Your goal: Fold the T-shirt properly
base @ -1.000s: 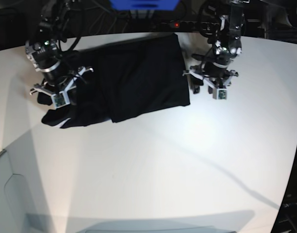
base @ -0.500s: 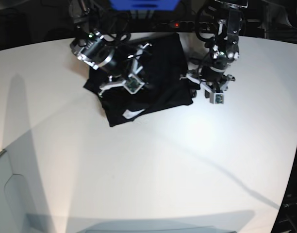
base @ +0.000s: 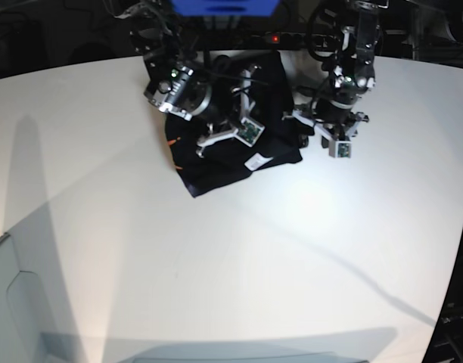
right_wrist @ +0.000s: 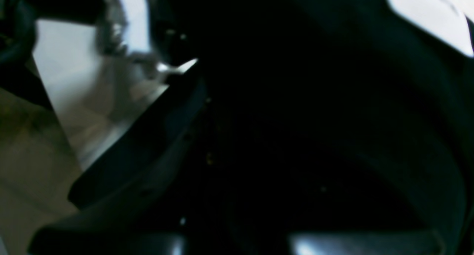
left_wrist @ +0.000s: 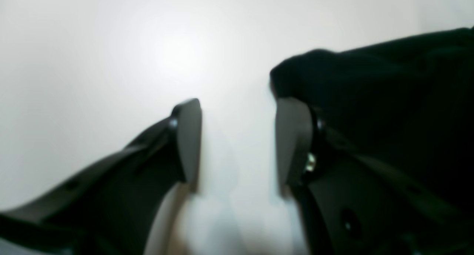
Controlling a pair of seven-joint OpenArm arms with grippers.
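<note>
**While one arm reaches over the shirt, the other waits at its edge**

Where the white counter (base: 307, 249) meets the dark background at the far side, the T-shirt (base: 220, 162) lies bunched into a compact black heap, with a small white label (base: 255, 161) showing on top near its front edge and a sliver of orange print (base: 171, 141) at its left border.

From the back of the scene the right arm stretches over the shirt, its wrist angled downward, so that the right tool (base: 230, 134) sits directly above the fabric. In the right wrist view black cloth fills nearly everything around the fingers; the jaws are clenched, with the dark fabric crowding them, and the blur hides exactly where the cloth is pinched.

Descending steeply beside the shirt's right edge, the left arm points its left tool (left_wrist: 237, 144) down at the counter. Its two fingers (left_wrist: 189, 140) stand parted with bare white counter between them, holding nothing. A fold of the black shirt lies right against the outer side of one finger.
</note>
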